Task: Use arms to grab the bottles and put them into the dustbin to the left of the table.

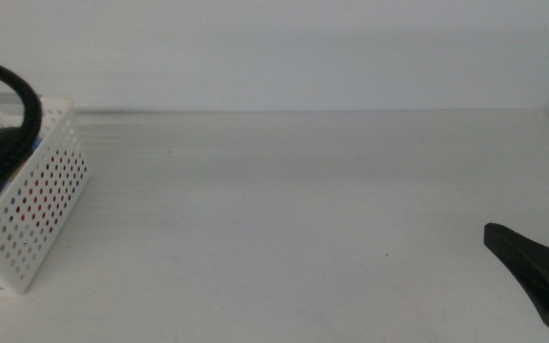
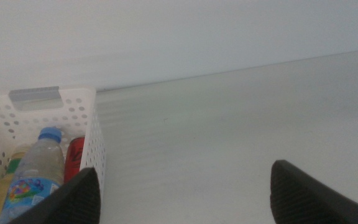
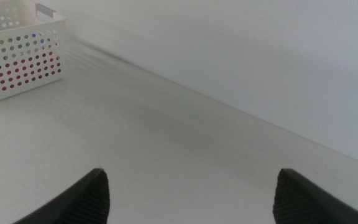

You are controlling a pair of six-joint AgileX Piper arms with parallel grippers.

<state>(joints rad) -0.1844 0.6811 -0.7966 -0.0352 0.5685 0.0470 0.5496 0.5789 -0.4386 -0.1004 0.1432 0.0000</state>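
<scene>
Over by the bin (image 2: pixel 95 134), my left gripper (image 2: pixel 185 193) hung wide open and held nothing. My right gripper (image 3: pixel 191 196) waited open and empty near the table's (image 1: pixel 303 210) right edge. All bottles (image 2: pixel 36 174) lay inside the white holey plastic bin, so my job looked done.

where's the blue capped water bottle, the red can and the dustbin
blue-capped water bottle (image 2: pixel 39 163): left wrist view, on its clear shoulder below the cap.
red can (image 2: pixel 74 158): left wrist view, on its side.
dustbin (image 1: pixel 50 176): middle view, on its perforated wall.
</scene>
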